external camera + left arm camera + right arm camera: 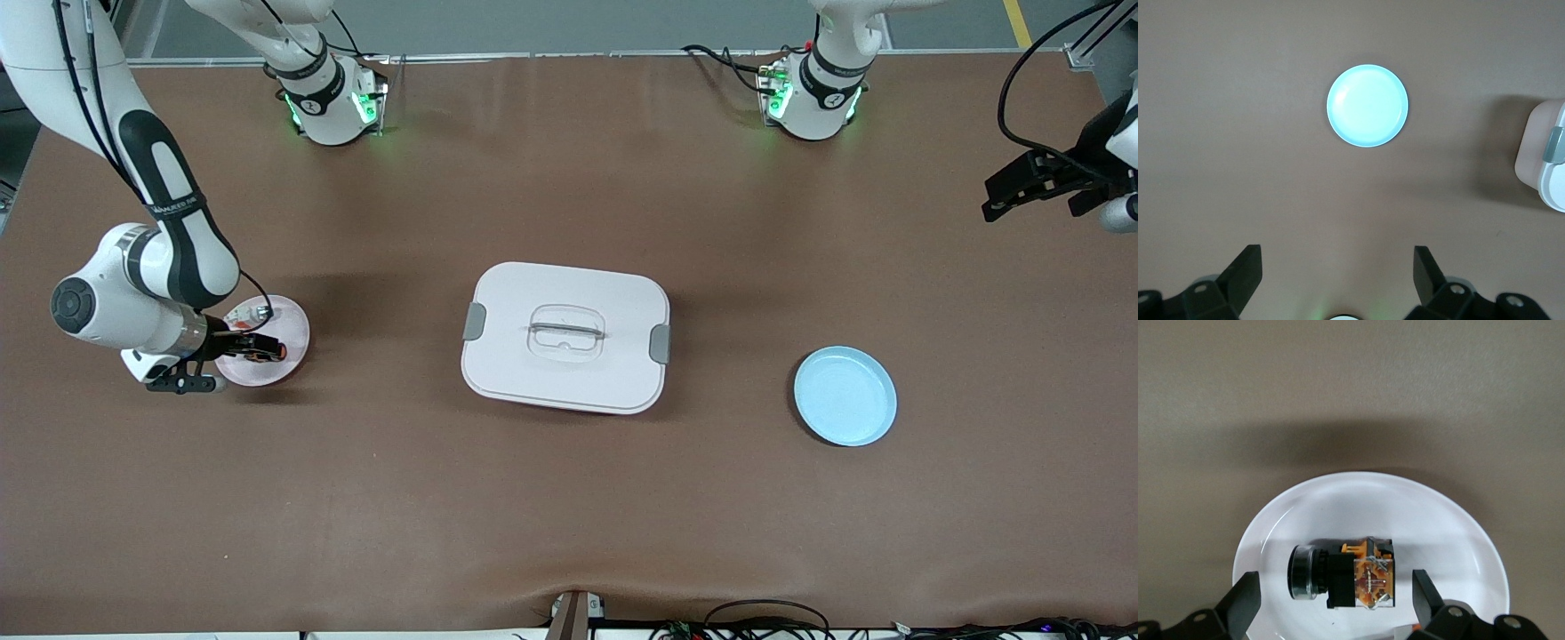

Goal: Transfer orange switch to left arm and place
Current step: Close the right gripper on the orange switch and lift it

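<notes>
The orange switch [1341, 577] lies on its side on a pink plate [289, 324] toward the right arm's end of the table. It has a black body and an orange-tan end. In the front view the switch [263, 354] shows as a small dark and orange bit. My right gripper [1335, 600] is open and low over the plate [1445, 520], one finger on each side of the switch, not touching it; in the front view the right gripper [253, 348] is at the plate. My left gripper [1000, 197] is open and empty [1338, 273], waiting high above the left arm's end of the table.
The white box [565, 336] with grey latches stands in the middle of the table; its corner shows in the left wrist view [1545, 160]. A blue plate [845, 396] lies toward the left arm's end [1367, 105]. A small silver-and-white part [249, 313] shares the pink plate.
</notes>
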